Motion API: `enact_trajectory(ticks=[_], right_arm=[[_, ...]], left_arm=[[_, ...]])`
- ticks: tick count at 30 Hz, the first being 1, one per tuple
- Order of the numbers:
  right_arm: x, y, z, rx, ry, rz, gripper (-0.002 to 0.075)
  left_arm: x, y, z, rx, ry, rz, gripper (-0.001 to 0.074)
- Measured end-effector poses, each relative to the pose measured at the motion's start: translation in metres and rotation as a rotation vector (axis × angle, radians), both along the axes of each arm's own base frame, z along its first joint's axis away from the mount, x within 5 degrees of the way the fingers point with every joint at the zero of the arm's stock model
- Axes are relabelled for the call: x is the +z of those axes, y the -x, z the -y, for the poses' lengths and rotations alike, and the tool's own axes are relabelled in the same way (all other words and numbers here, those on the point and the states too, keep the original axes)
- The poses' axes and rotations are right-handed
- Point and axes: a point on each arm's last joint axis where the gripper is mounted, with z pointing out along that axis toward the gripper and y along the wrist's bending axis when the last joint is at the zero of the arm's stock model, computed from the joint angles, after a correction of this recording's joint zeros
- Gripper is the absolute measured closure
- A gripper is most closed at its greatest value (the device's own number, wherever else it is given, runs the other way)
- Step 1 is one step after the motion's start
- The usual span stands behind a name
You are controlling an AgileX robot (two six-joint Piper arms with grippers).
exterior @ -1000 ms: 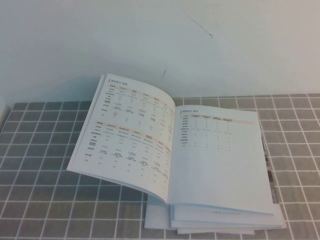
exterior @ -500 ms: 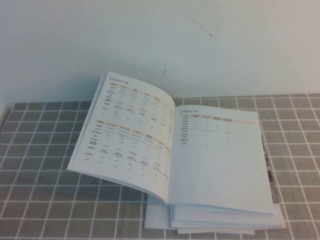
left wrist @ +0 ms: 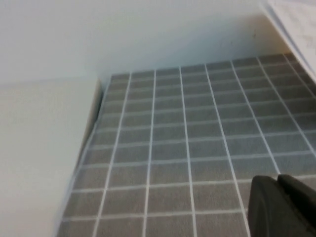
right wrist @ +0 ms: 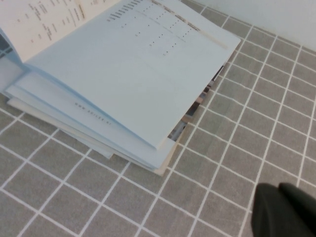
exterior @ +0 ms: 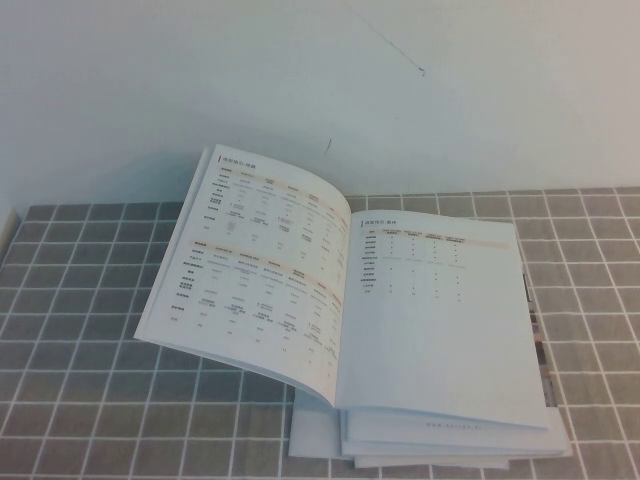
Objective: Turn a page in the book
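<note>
Clearly, the right gripper (right wrist: 286, 210) has its jaws clenched on nothing, hovering over bare tiles just off the book's outer corner; the left gripper (left wrist: 281, 205) hangs above the grey tiled table (exterior: 90, 300) well apart from the book, its jaws pressed together, empty; the book (exterior: 440, 330) lies open at centre atop spare booklets (exterior: 330, 435), toward six o'clock; the page (exterior: 250, 270) stands tilted up at nine o'clock, its small tables under orange-red header lines illegible.

One open book (exterior: 400, 320) lies on the tiled table (exterior: 90, 400), showing two printed pages. Under it sit several spare booklets (exterior: 450, 450); the exact number cannot be told.
</note>
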Motion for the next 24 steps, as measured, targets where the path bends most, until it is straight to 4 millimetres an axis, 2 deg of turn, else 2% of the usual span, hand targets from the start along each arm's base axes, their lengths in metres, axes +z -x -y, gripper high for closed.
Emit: enact_trajectory(ticks=[2, 4, 17, 24], right_arm=[[-0.0001, 0.0001, 0.0000, 0.000, 0.001, -0.002, 0.0728], [-0.0001, 0.0001, 0.0000, 0.000, 0.001, -0.002, 0.0728], [-0.0001, 0.0001, -0.0001, 0.000, -0.001, -0.002, 0.0728], [-0.0001, 0.0001, -0.0001, 0.001, -0.002, -0.003, 0.0728]], left_arm=[[-0.0117, -0.0008, 0.0001, 0.008, 0.028, -0.037, 0.0738], [-0.0129, -0.0005, 0.0001, 0.012, 0.038, -0.049, 0.0738], [-0.0135, 0.0000, -0.0001, 0.016, 0.044, -0.059, 0.0738], [-0.0140, 0.0004, 0.0050, -0.039, 0.029, -0.072, 0.0738]])
